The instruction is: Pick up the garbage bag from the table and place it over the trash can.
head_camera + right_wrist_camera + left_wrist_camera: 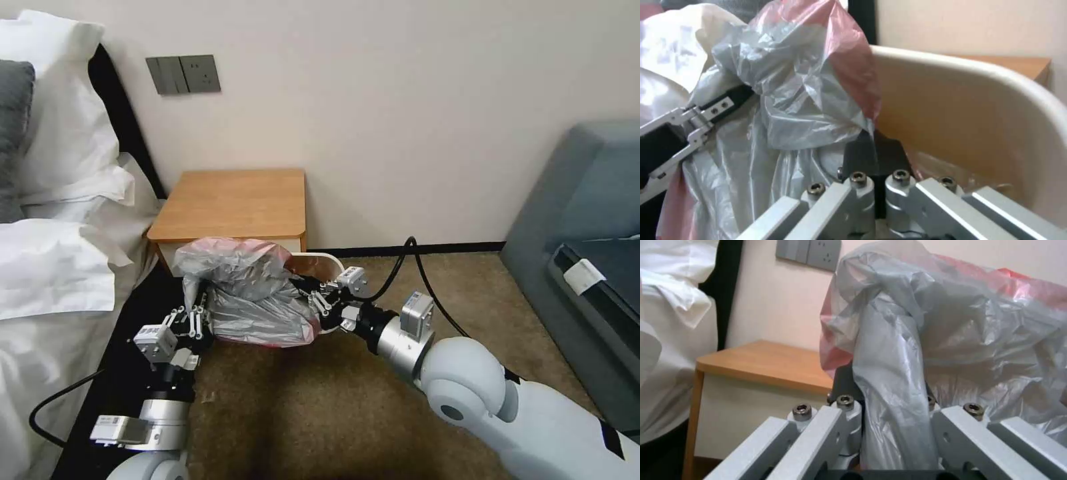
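The garbage bag (250,293), crinkly grey with a pink tint, is stretched between both grippers just in front of the table (230,200). It hangs over the cream-white trash can (329,259), of which only the right part of the rim shows. My left gripper (197,321) is shut on the bag's left side; a bunched strand of the bag (951,323) runs through the left gripper (889,396). My right gripper (313,301) is shut on the bag's right edge. In the right wrist view the right gripper (874,148) pinches the bag (795,83) at the trash can's inner wall (973,116).
A bed with white sheets (53,267) lies close on the left, its dark frame beside my left arm. A grey sofa (587,227) stands on the right. Brown carpet (300,407) lies open in front. A wall socket panel (183,73) is above the table.
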Robot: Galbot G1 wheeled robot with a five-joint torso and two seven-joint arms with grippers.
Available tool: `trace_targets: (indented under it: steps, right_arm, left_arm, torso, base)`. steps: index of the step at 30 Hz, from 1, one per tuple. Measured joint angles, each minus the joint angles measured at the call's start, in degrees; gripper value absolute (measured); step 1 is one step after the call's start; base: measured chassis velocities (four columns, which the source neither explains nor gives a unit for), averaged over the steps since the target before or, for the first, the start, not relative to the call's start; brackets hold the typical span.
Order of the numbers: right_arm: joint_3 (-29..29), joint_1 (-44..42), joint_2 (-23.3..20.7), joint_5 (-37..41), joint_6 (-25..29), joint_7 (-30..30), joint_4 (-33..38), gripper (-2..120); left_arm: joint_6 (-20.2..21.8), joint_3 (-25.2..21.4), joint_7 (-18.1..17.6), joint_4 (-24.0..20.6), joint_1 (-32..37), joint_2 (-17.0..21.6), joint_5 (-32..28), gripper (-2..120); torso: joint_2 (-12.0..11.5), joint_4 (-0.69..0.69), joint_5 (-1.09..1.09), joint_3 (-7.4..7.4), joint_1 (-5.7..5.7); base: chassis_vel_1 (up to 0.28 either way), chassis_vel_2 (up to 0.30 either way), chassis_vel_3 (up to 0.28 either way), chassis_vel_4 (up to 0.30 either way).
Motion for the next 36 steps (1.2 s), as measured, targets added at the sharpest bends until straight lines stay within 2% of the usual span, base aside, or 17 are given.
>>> trace_targets:
  steps: [20, 29, 36]
  right_arm:
    - [4.11, -3.15, -1.32, -2.28, 2.63, -0.05, 2.64, 0]
    - [6.51, -2.79, -1.49, -2.72, 2.95, 0.17, 2.07, 0]
    - [8.74, -2.66, -3.67, -2.72, 3.28, 0.26, 0.42, 0]
  left_arm:
    - [-0.07, -0.70, -1.03, 2.03, -0.26, 0.00, -0.03, 9]
    - [-0.62, -0.82, -0.92, 2.19, 0.09, 0.00, -0.22, 9]
    - [-1.05, -0.79, -0.59, 1.64, 0.32, 0.00, -0.49, 9]
  torso:
    - [0.00, 0.00, 0.00, 0.00, 0.00]
    - [0.00, 0.00, 0.00, 0.00, 0.00]
    - [0.00, 0.00, 0.00, 0.00, 0.00]
  base:
    - [0.000, 0.000, 0.000, 0.000]
    - [0.000, 0.000, 0.000, 0.000]
    - [0.000, 0.000, 0.000, 0.000]
